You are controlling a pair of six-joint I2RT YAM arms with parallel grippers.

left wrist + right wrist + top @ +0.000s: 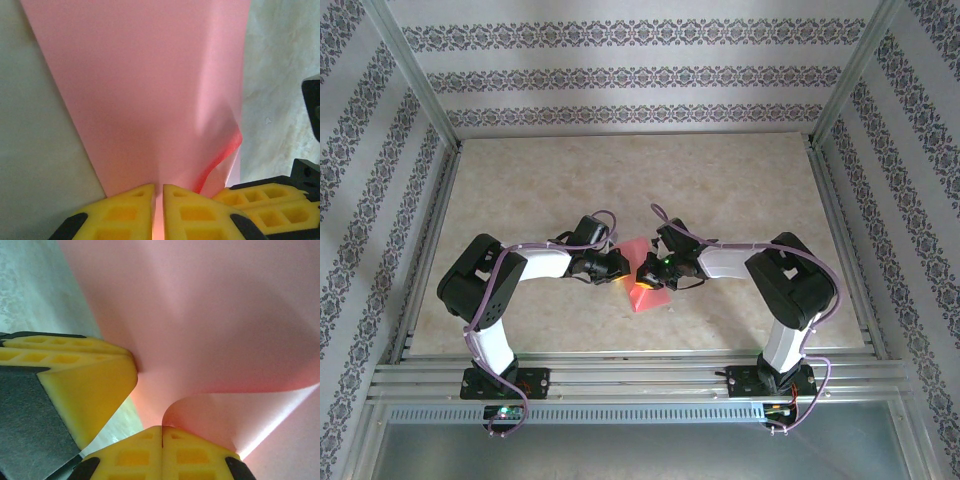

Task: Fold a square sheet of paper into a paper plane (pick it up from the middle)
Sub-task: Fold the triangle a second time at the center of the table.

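Smack in the middle of the counter [570, 180], a bit toward the near side, the square sheet of paper [647, 297] is bunched between the two arms. From above you only catch a pale pink bit at the back and a brighter red wedge at the front. From the left wrist the paper [150, 90] spreads away as one wide smooth pink panel, with a redder curled edge low on its right side. From the right wrist the paper [215, 315] bows out big, and a flap curls back underneath it. Can't tell whether any of it rests on the counter or hangs clear.

The left end effector [618, 266] is over the sheet without gripping it. In its own camera the left end effector [158, 192] has its yellow fingers [125, 210] slightly apart, with pink glowing through the thin slit. The right end effector [646, 272] is clamped on the paper, and up close the right end effector [161, 435] has its pads closed right where the curl starts.

The two sit just beside each other, and each one's yellow fingers poke into the other's wrist view. Around it all are a metal frame [620, 375] and stripy patterned wallpaper [620, 75].
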